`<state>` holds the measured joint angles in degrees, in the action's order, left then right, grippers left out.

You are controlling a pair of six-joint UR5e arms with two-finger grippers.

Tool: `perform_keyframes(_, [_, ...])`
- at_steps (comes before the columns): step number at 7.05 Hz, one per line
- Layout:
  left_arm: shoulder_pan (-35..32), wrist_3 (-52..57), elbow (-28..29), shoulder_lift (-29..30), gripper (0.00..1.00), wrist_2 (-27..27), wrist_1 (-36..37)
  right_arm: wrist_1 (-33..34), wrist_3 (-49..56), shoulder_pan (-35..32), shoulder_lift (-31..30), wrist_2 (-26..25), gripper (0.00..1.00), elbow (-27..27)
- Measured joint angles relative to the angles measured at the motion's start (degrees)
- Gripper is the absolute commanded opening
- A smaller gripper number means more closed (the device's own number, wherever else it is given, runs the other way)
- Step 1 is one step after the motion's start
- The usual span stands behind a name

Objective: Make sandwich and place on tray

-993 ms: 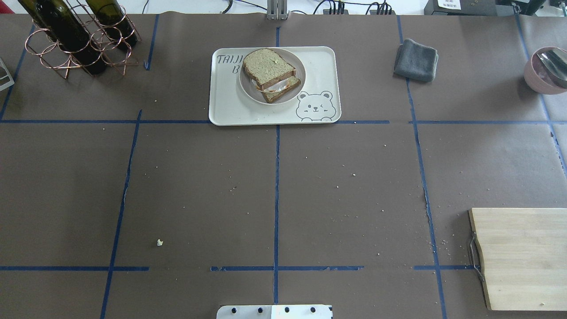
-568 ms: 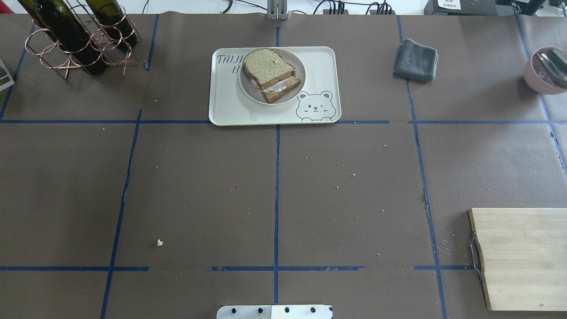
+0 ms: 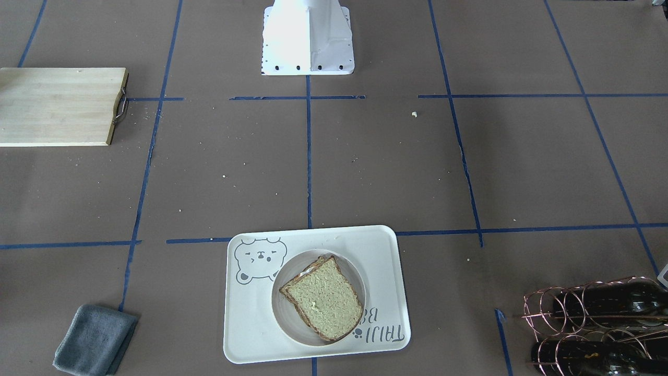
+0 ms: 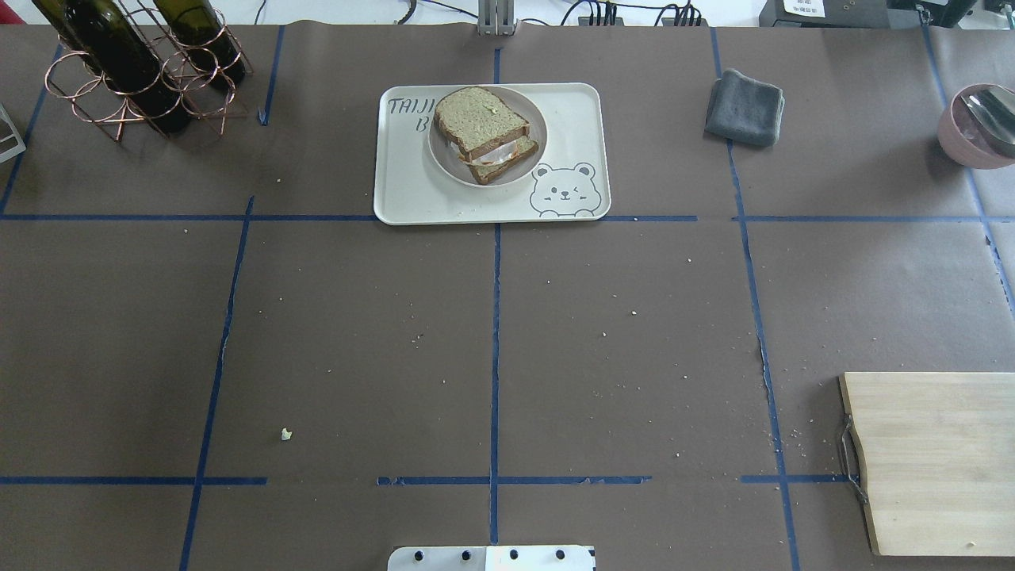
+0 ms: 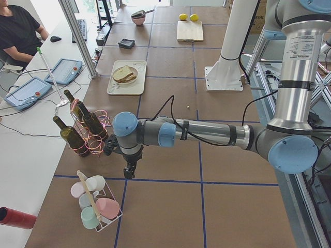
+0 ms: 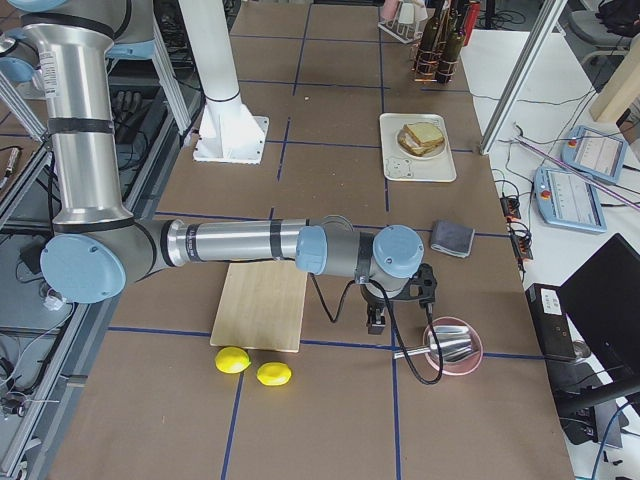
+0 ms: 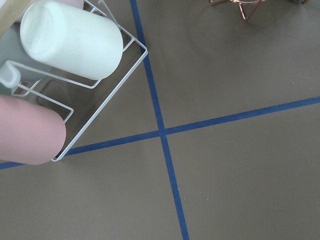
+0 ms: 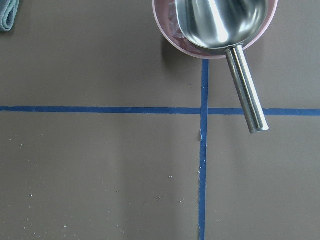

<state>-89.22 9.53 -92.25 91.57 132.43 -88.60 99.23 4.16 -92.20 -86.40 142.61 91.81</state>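
Observation:
The sandwich (image 4: 484, 131), two brown-crusted bread slices with white egg showing between them, sits on a round white plate (image 4: 535, 131) on the cream bear tray (image 4: 571, 111) at the table's far middle. It also shows in the front-facing view (image 3: 323, 300). My left gripper (image 5: 129, 170) hangs low over the table between the bottle rack and the mug rack, far from the tray; I cannot tell if it is open. My right gripper (image 6: 377, 322) hangs beside the pink bowl; I cannot tell its state either. Neither wrist view shows fingers.
A copper rack with wine bottles (image 4: 135, 67) stands far left. A grey cloth (image 4: 744, 107) and a pink bowl with a metal scoop (image 4: 979, 127) are far right. A wooden cutting board (image 4: 936, 460) lies near right. A mug rack (image 5: 95, 204) and two lemons (image 6: 250, 365) lie towards the table's ends.

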Motion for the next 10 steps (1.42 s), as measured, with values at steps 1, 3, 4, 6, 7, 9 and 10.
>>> perform_keyframes(1, [-0.5, 0.5, -0.3, -1.3, 1.00, 0.2, 0.1, -0.2, 0.0, -0.2, -0.4, 0.1, 1.00, -0.1])
perform_keyframes(3, [-0.7, 0.7, -0.6, -2.2, 1.00, 0.2, 0.1, -0.5, 0.2, -0.3, -1.7, -0.8, 1.00, 0.2])
perform_keyframes(4, [-0.8, 0.7, -0.7, -2.2, 1.00, 0.1, 0.1, -0.6, 0.2, -0.4, -2.3, -2.3, 1.00, 0.6])
perform_keyframes(6, [-0.8, 0.5, -0.9, -2.2, 1.00, -0.1, 0.1, -3.6, -0.2, -0.6, -3.7, -5.9, 1.00, 0.9])
perform_keyframes(7, [-0.8, 0.5, -1.0, -2.1, 1.00, -0.1, 0.1, -6.9, -2.5, -0.6, -4.8, -6.7, 1.00, 1.0])
perform_keyframes(9, [-0.8, 0.4, -1.1, -1.8, 1.00, -0.1, 0.1, -9.3, -7.7, -0.6, -5.0, -6.7, 1.00, 1.0])
perform_keyframes(10, [-0.8, 0.4, -1.1, -1.7, 1.00, -0.1, 0.1, -9.5, -8.5, -0.6, -5.0, -6.5, 1.00, 0.9])
